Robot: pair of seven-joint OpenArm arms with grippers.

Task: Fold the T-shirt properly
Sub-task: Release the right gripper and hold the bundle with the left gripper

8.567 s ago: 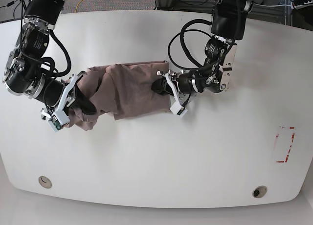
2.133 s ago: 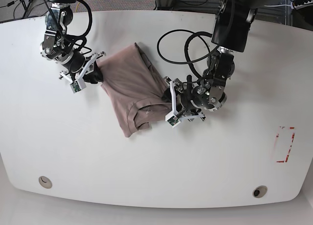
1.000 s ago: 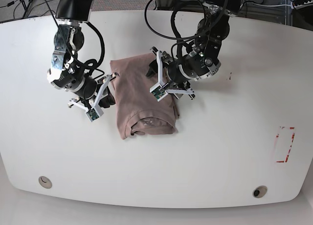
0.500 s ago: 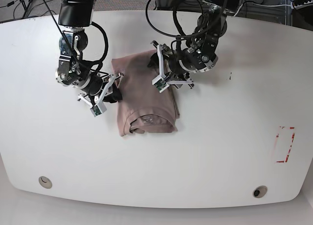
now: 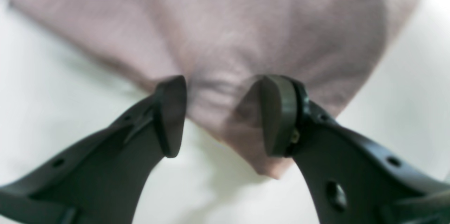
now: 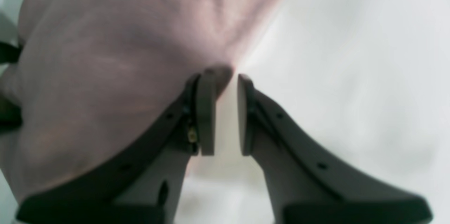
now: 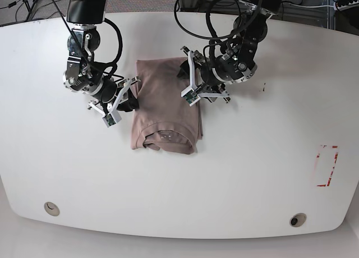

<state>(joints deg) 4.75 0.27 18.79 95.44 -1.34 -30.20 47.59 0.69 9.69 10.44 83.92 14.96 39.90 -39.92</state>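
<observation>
T-shirt (image 7: 166,109) folded into a narrow stack on table (image 7: 252,174), long axis near-to-far, neckline at near end | right gripper (image 6: 220,111) on its left edge, jaws narrowly parted, cloth tip at one pad, hold uncertain | left gripper (image 5: 221,115) on right edge, jaws agape astride a corner; equally close

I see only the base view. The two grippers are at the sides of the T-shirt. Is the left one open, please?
Observer: Yes. In the left wrist view the left gripper is open, with the edge of the T-shirt between its jaws.
Operator: And the right one?
Observer: The right gripper is nearly closed, with a narrow gap.
Operator: Does it hold cloth?
Observer: Only white table shows in the gap; cloth lies against one fingertip.
</observation>
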